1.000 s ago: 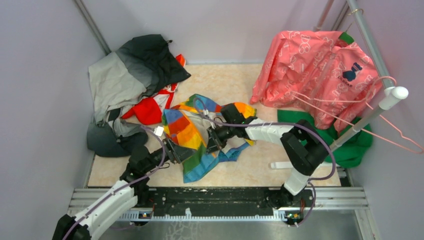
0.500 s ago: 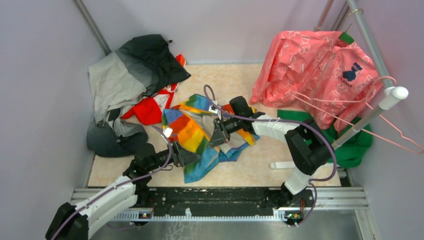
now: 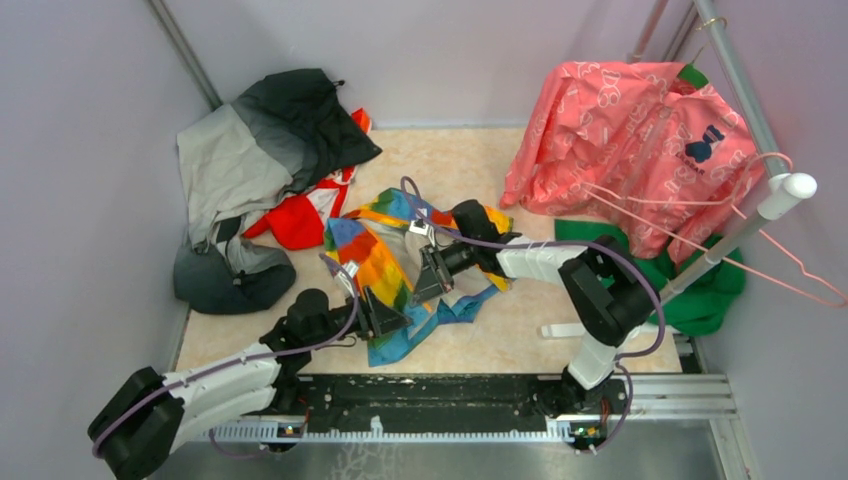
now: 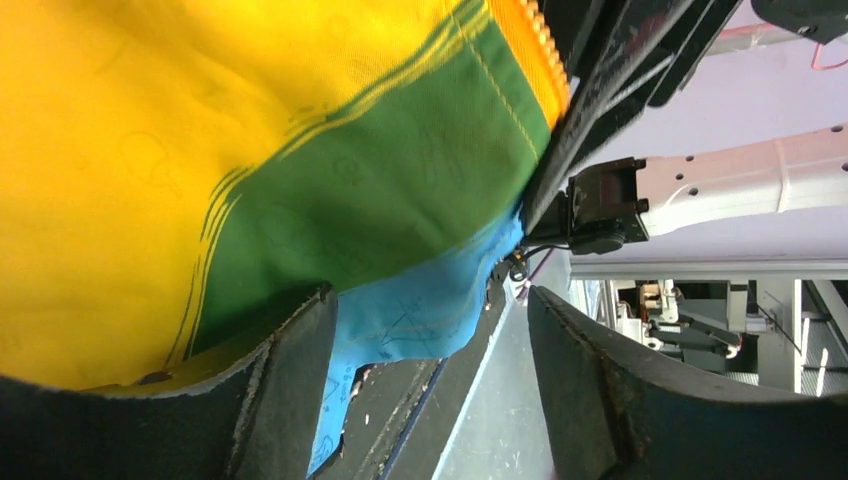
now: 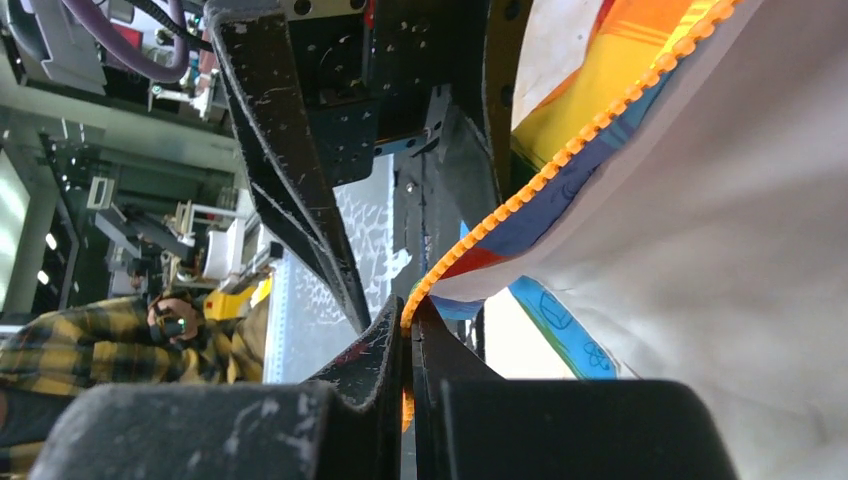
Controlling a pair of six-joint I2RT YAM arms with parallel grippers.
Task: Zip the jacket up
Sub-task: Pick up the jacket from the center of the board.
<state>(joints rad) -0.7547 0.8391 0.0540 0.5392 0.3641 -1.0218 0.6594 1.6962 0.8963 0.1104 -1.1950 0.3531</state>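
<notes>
The rainbow jacket [image 3: 372,262] lies crumpled on the table [image 3: 470,160]. It looks soft, light and floppy. The right claw [image 5: 408,330] is pinched tight on its orange zipper edge [image 5: 560,150], likely the firmest place to hold. The left claw [image 4: 430,310] gapes wide beside the green cloth, holding nothing.

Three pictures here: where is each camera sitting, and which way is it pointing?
Top external: fixed above and behind the arms, looking down on the table; both arms show, left gripper and right gripper at the jacket.
Left wrist: on the left arm, looking along its open fingers over striped cloth; the right arm shows beyond.
Right wrist: on the right arm, looking along fingers shut on the orange zipper.
Shared: both wrist views show that zipper edge.
</notes>
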